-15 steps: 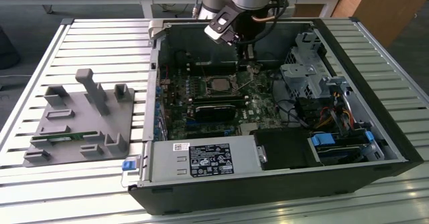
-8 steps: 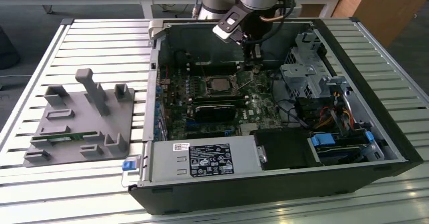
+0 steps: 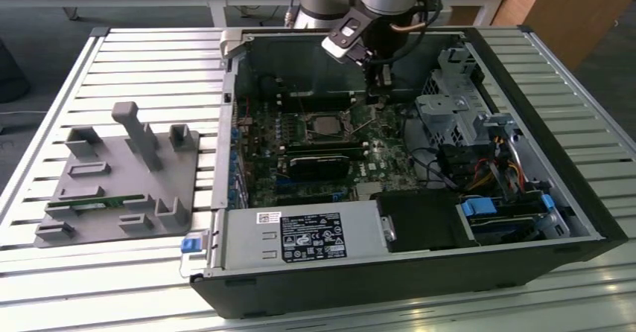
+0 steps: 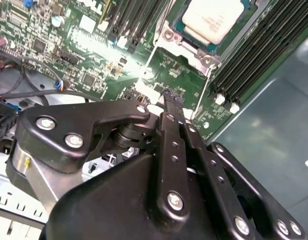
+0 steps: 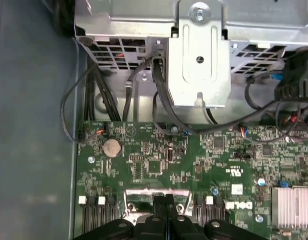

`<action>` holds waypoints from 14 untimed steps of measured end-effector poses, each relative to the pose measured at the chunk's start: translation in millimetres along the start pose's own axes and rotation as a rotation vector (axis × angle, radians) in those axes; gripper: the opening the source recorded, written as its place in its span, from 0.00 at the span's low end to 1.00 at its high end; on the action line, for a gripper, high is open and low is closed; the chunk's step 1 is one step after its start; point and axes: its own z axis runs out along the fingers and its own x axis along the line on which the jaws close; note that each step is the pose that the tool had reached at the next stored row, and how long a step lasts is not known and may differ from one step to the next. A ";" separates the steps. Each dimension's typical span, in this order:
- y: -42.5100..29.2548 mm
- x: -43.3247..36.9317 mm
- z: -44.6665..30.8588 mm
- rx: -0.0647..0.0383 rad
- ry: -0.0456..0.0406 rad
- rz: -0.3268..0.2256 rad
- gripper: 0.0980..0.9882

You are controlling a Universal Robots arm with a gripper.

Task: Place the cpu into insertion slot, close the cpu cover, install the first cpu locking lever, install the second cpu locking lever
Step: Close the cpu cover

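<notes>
My gripper [image 4: 171, 96] is pinched shut on nothing, hovering just beside the socket [image 3: 309, 127]. The chip [image 4: 212, 19] lies in it. I judge it light, stiff and delicate underneath, so I'd hold only its edges.
</notes>
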 end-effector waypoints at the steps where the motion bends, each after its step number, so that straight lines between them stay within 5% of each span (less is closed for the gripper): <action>1: 1.8 0.1 0.5 0.000 -0.0001 -0.001 0.01; 14: 19.7 1.3 4.8 0.002 -0.0002 0.000 0.01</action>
